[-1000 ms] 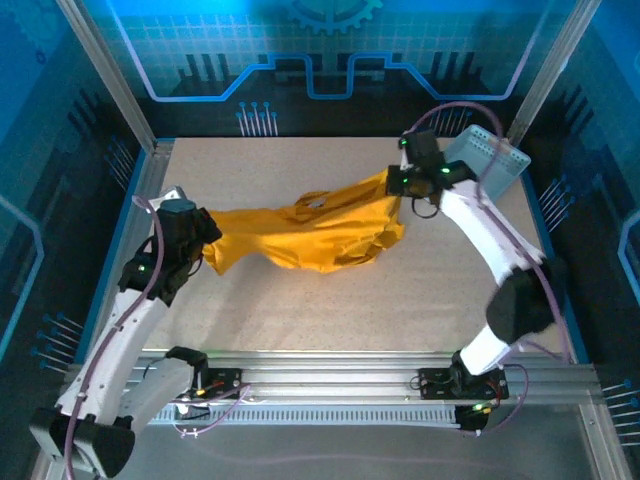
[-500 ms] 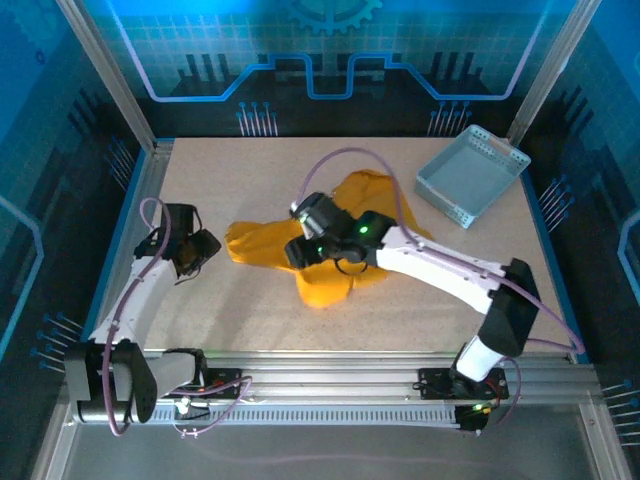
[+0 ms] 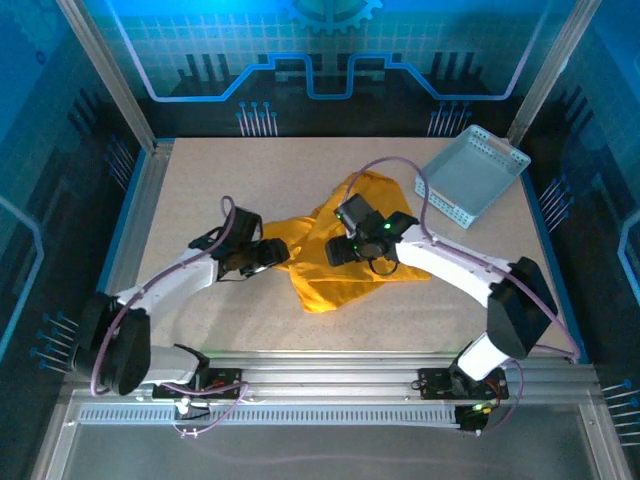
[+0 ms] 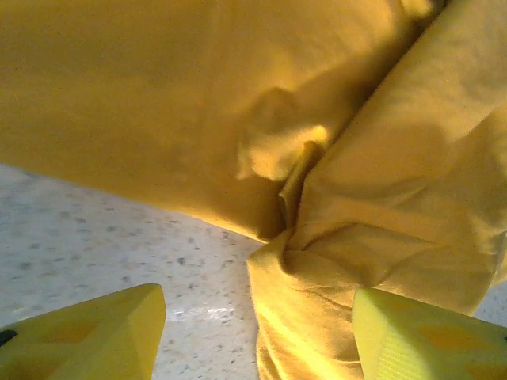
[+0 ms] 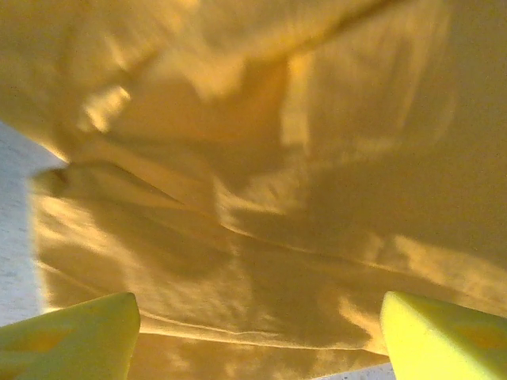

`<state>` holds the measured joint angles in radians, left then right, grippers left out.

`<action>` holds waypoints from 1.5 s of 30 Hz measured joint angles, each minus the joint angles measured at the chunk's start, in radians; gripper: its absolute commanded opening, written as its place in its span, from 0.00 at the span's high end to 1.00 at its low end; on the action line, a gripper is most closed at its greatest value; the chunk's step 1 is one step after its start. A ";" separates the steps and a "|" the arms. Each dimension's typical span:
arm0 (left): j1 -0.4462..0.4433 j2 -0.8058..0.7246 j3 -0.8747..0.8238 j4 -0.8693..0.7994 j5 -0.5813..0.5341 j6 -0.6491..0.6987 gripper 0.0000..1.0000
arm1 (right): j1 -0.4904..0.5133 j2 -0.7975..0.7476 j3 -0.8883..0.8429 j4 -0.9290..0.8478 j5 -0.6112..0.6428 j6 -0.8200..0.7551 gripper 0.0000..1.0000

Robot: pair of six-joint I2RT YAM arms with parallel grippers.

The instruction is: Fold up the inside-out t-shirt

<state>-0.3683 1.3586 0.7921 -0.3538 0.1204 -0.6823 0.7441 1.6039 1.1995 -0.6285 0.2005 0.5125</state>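
Your left gripper sits at the left edge of the inside-out t-shirt, jaws spread wide, low over cloth and table. Your right gripper, jaws also spread, hangs over the shirt's middle. Shirt lies crumpled mid-table, well apart from the basket, far right corner.

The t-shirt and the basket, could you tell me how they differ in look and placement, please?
The t-shirt is mustard-yellow soft cloth, crumpled in a heap; the basket is pale blue-grey, rigid and perforated. The t-shirt lies mid-table; the basket sits at the far right corner. Both rest on the table, apart.
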 measured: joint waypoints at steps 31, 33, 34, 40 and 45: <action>-0.322 0.449 0.428 -0.047 -0.102 0.030 0.35 | -0.226 -0.346 -0.417 -0.020 0.069 0.301 0.39; -0.338 0.463 0.435 -0.055 -0.107 0.030 0.36 | -0.212 -0.338 -0.379 -0.066 0.112 0.293 0.29; -0.339 0.464 0.435 -0.061 -0.110 0.030 0.37 | -0.198 -0.342 -0.359 -0.083 0.134 0.282 0.25; -0.337 0.464 0.438 -0.068 -0.156 0.026 0.45 | -0.079 -0.332 -0.242 -0.092 0.160 0.229 0.21; -0.334 0.433 0.411 -0.063 -0.196 -0.002 0.46 | -0.004 -0.167 -0.190 -0.094 0.193 0.222 0.20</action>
<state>-0.7021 1.7916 1.2034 -0.4168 -0.0757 -0.6842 0.7403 1.4364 1.0096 -0.7227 0.3931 0.7341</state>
